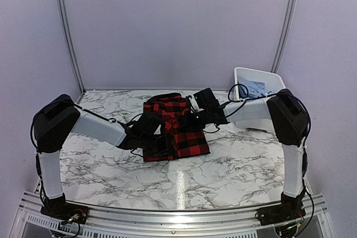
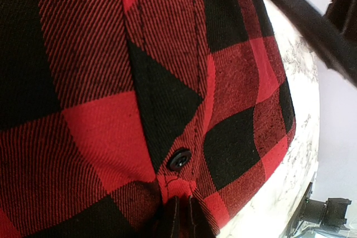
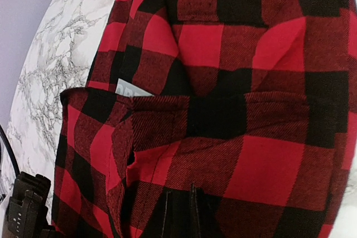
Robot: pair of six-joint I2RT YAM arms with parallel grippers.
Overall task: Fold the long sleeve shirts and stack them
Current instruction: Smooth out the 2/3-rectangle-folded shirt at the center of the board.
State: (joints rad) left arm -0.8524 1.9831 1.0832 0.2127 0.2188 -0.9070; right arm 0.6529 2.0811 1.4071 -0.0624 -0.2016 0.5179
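Observation:
One long sleeve shirt (image 1: 179, 133), red-and-black check flannel, lies partly folded in the middle of the marble table (image 1: 240, 165). Near the middle of the shirt's lower part my left gripper (image 1: 149, 139) is shut on the cloth. The left wrist view shows its tips (image 2: 182, 215) pinching a fold of the flannel (image 2: 100, 82) just below a black button (image 2: 179, 159). My right gripper (image 1: 191, 120) sits on the shirt's upper right part. In the right wrist view its tips (image 3: 178, 210) are closed on a raised fold of the flannel (image 3: 251, 54), near a white label (image 3: 131, 89).
A white plastic tub (image 1: 245, 76) stands at the back right corner with something bluish (image 1: 255, 88) in it. Grey walls close in the back and sides. A black part of the right arm (image 2: 301, 20) crosses the left wrist view's upper right.

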